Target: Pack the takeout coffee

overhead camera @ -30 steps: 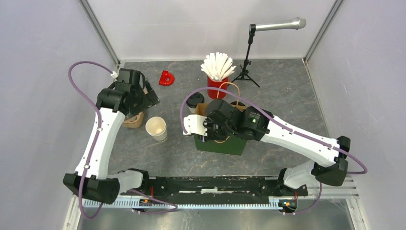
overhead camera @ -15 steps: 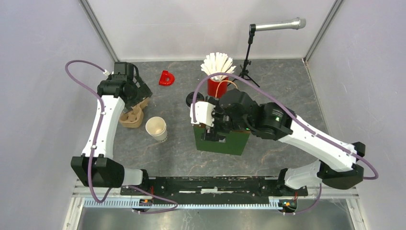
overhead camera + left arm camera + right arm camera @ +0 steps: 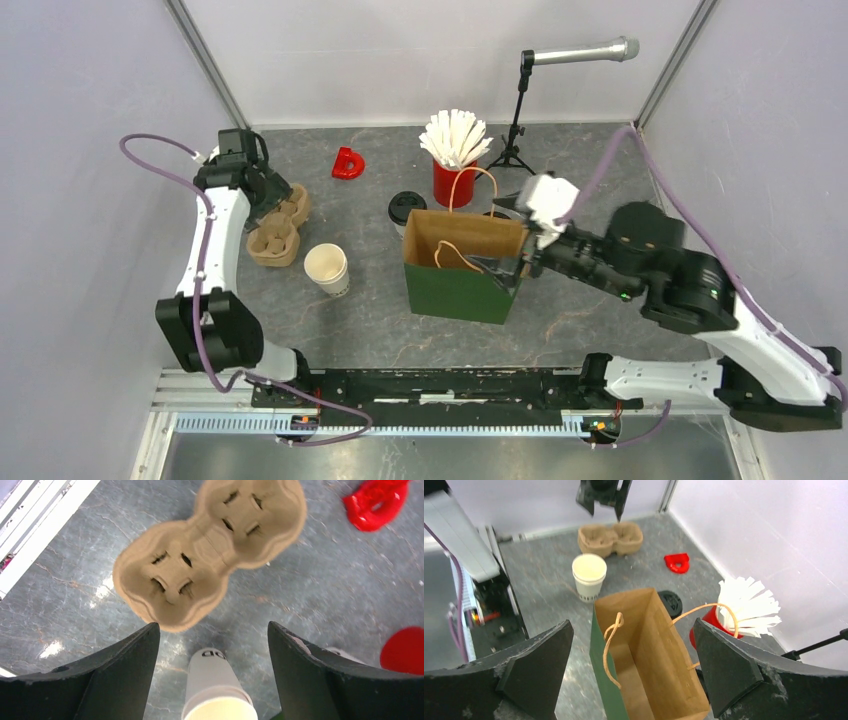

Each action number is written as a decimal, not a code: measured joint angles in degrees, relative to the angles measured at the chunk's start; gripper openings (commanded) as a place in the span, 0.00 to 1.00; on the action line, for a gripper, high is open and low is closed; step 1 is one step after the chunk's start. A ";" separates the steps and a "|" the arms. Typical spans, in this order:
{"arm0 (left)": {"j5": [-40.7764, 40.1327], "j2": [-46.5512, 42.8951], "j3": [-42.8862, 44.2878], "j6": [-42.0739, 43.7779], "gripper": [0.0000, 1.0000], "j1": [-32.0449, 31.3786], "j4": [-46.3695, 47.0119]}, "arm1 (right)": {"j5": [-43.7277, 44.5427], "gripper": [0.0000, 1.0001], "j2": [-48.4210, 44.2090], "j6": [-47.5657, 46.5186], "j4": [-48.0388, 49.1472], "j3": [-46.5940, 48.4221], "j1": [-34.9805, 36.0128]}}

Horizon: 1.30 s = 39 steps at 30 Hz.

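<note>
One white paper cup [image 3: 326,268] stands open, without a lid, left of the green paper bag [image 3: 458,290]. In the left wrist view this cup [image 3: 216,687] shows low between my fingers, beyond them on the table. A second cup under a black lid [image 3: 407,207] stands behind the bag, mostly hidden by it. My left gripper [image 3: 274,192] hangs open above the brown pulp carrier [image 3: 210,545], holding nothing. At the bag's right end my right gripper [image 3: 516,268] is open and empty, looking into the bag [image 3: 651,655].
The bag stands upright with its mouth open and its string handles loose. A red cup of white sticks [image 3: 455,155] is behind it. A red D-shaped piece [image 3: 348,163] lies at the back left. A microphone stand [image 3: 515,125] is at the back right. Walls close in on both sides.
My right gripper has opened and drawn back to the right, off the top of the bag. My left arm has swung out toward the far left, its gripper now over the carrier.
</note>
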 measured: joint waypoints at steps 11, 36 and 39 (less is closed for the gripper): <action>0.15 11.50 1.73 8.70 0.76 3.23 2.67 | 3.32 0.97 -4.79 4.26 4.50 -2.64 0.00; 10.93 14.78 4.72 41.48 0.59 3.89 8.07 | 5.42 0.97 -2.51 1.57 2.43 -2.60 0.00; 11.23 14.80 4.72 42.12 0.56 4.46 8.61 | 5.64 0.97 -2.51 1.51 2.14 -2.60 0.00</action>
